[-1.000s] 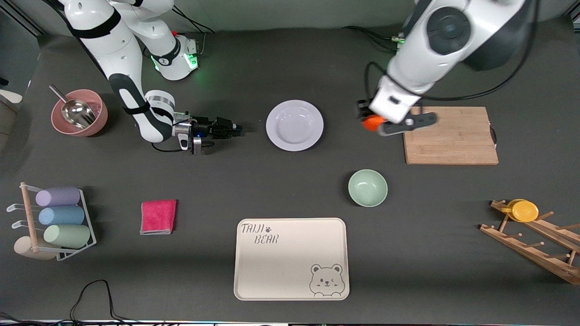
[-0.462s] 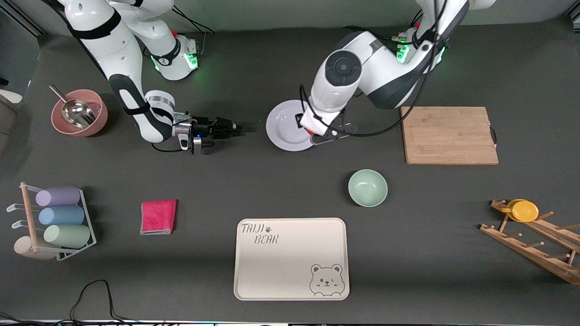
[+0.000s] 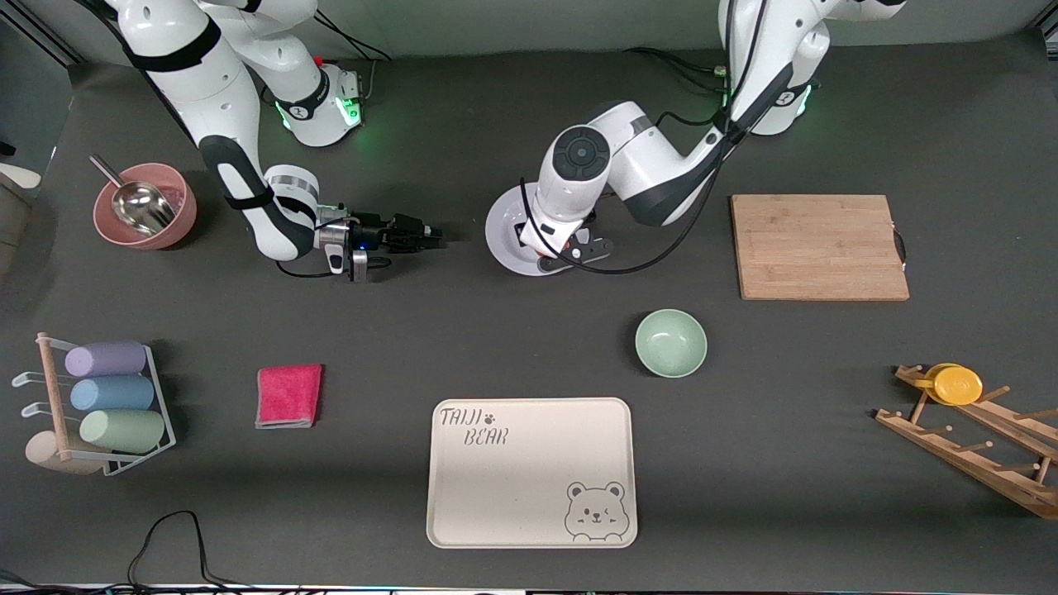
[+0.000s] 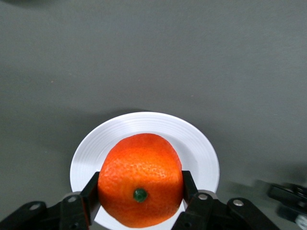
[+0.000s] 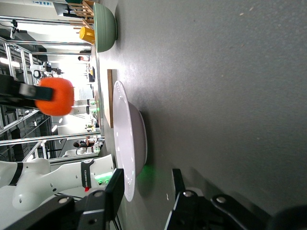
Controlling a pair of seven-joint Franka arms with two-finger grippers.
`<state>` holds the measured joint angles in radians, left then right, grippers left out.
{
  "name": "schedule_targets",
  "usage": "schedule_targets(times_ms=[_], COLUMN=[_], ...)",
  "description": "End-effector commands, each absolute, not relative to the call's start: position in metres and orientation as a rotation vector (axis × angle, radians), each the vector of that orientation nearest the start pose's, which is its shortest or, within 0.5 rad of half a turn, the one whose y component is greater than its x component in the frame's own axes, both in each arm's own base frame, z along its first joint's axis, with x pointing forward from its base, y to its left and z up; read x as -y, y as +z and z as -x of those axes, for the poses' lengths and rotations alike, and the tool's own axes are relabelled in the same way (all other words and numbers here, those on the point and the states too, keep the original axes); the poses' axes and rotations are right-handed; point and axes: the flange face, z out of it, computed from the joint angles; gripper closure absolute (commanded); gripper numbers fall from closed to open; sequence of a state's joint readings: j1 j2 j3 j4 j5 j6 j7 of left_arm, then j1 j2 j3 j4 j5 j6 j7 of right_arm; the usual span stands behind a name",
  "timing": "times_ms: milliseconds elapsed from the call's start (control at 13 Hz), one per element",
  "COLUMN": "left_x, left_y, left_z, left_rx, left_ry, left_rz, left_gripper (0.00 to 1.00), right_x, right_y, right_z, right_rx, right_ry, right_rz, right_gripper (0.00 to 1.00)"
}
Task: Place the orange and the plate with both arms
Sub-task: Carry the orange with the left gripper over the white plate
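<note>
The pale lavender-white plate (image 3: 504, 235) lies at mid-table, toward the robots' bases. My left gripper (image 3: 562, 248) hangs well above it, shut on the orange (image 4: 140, 179). In the left wrist view the fingers (image 4: 93, 187) press both sides of the fruit, with the plate (image 4: 201, 153) under it. My right gripper (image 3: 431, 235) waits low over the table beside the plate, at the right arm's end, open and holding nothing. The right wrist view shows the right gripper (image 5: 146, 179) facing the plate's rim (image 5: 132, 139), and the orange (image 5: 56, 96) held above the plate.
A mint-green bowl (image 3: 670, 343) and the cream bear tray (image 3: 531, 473) lie nearer the front camera. A wooden board (image 3: 818, 246) sits toward the left arm's end. A pink bowl with a scoop (image 3: 145, 207), a red cloth (image 3: 288, 396) and a cup rack (image 3: 107, 405) are toward the right arm's end.
My left arm carried the orange from the wooden board's edge to over the plate and came down lower. The right arm has stayed still.
</note>
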<state>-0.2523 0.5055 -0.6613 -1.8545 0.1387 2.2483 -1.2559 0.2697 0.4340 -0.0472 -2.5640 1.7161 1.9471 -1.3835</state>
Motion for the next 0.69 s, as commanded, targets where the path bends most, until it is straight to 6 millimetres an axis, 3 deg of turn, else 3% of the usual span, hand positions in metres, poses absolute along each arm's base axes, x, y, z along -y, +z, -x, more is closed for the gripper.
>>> schedule_targets(times_ms=[0,308,538,615], left_x=[0.491,0.504,0.509,0.509], left_y=[0.278,0.239,0.224,0.223], left_z=[-0.396,-0.375,-0.368,-0.368], left_rx=[0.49,0.523,0.516,0.513], left_ry=[0.247,0.22,0.213,0.21], left_rz=[3.165,3.144,3.14,3.139], left_gripper=[1.0,1.0,1.0,0.76], right_x=[-0.145,-0.145,-0.145,-0.145], right_y=[0.09,0.09,0.091,0.091], right_z=[-0.346,-0.346,-0.346,-0.346], right_rx=[-0.01,-0.009,-0.008,-0.008], right_ry=[0.015,0.016,0.015,0.015], right_rz=[1.936,1.935,1.931,1.931], right_gripper=[0.53,0.53,0.53,0.53])
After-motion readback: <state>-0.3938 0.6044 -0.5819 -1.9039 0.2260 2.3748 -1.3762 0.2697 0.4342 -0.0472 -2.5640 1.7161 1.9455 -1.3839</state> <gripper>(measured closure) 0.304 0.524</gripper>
